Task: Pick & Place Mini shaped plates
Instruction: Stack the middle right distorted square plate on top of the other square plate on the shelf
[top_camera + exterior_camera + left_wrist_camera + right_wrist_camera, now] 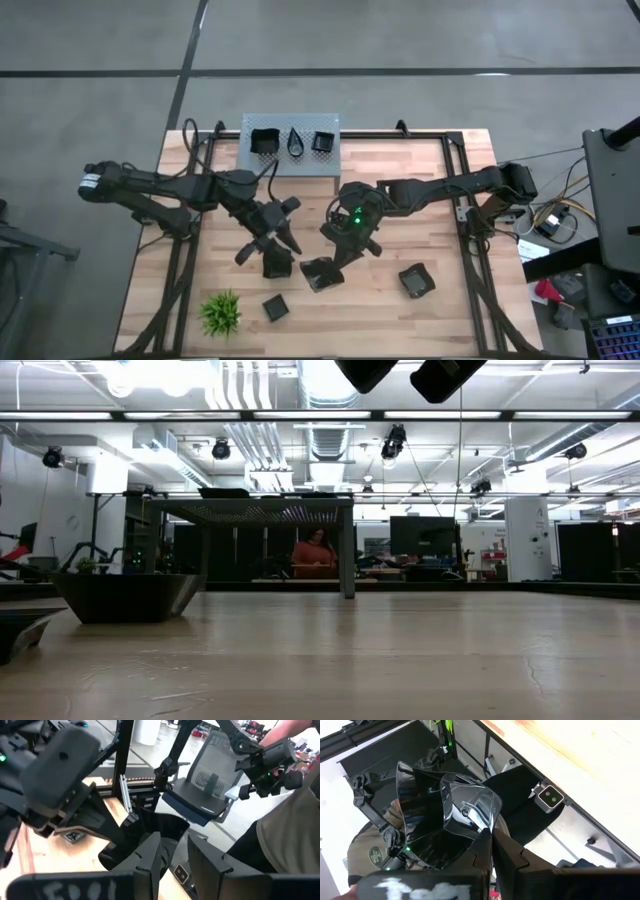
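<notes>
Both grippers are up above the middle of the table. My left gripper [280, 243] is part open and empty. In the left wrist view the plate [160, 827] beyond the fingertips is the one in my right gripper. My right gripper [345, 258] is shut on a glossy black plate [320, 273] with raised, flared rims, seen large in the right wrist view [440, 815]. Three more black plates [417, 281] [275, 307] rest on the wood, one of them below my left gripper. Three plates sit on the grey tray [290, 160] at the far edge. My left gripper has nothing between its two spread fingers, which reach out nearly level. The plate below this gripper rests on the table. My right gripper pinches one raised rim wall [482, 827] of the glossy plate between its two fingers, at a corner of the rim. The fingers slant downward. The plate stands out beyond the fingertips, tilted and lifted clear of the table.
A small spiky green plant [220, 313] stands at the near left corner. A black frame rail [470, 230] runs along the table's right side. A person [290, 835] stands beside the table near an office chair [205, 785]. Bare wood lies between the tray and the grippers.
</notes>
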`<state>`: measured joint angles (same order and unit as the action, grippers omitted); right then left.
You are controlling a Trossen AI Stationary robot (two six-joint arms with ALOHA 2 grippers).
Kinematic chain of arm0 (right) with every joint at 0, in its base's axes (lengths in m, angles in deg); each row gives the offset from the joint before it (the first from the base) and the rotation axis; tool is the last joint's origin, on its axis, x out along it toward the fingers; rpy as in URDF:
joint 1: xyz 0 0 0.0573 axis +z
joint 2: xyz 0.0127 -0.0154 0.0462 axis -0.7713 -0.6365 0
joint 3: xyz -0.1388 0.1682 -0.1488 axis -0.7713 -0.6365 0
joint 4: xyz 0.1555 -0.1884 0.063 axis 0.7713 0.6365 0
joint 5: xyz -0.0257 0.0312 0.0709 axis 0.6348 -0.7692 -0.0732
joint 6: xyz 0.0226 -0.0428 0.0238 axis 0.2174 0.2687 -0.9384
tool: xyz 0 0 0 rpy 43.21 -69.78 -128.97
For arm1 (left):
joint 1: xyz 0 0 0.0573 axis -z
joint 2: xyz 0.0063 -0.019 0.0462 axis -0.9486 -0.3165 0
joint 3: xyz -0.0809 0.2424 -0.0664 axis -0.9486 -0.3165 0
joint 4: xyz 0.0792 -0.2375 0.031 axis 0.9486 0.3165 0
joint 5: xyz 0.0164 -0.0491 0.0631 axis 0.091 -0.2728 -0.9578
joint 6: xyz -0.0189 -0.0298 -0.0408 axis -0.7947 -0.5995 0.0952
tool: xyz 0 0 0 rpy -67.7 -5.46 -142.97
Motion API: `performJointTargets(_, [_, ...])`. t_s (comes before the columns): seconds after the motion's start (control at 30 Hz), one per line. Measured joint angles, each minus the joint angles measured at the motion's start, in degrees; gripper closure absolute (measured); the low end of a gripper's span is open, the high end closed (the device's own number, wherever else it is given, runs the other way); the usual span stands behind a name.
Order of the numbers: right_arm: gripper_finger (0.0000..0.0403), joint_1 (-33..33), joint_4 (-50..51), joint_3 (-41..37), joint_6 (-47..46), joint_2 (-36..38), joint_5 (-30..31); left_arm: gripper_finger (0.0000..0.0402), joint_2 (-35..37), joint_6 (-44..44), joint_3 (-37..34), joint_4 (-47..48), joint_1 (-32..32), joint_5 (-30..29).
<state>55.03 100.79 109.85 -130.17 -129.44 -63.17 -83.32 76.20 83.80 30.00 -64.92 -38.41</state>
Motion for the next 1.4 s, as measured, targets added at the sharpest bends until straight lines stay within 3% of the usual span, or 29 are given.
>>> performJointTargets(0.67, [0.0394,-3.1,-0.2,-0.2,-1.5,0.0,-5.2,0.0312,-5.4,6.5,0.0,-1.6,2.6,-0.9])
performJointTargets(1.2, [0.0394,-3.5,-1.5,0.1,-1.0,-0.1,-5.7,0.0312,-8.0,7.5,0.0,-1.8,2.6,-1.8])
performJointTargets(1.4, [0.0394,-3.5,-1.5,0.0,0.1,-0.1,-5.6,0.0333,-7.4,7.2,0.0,-1.9,2.6,-1.8])
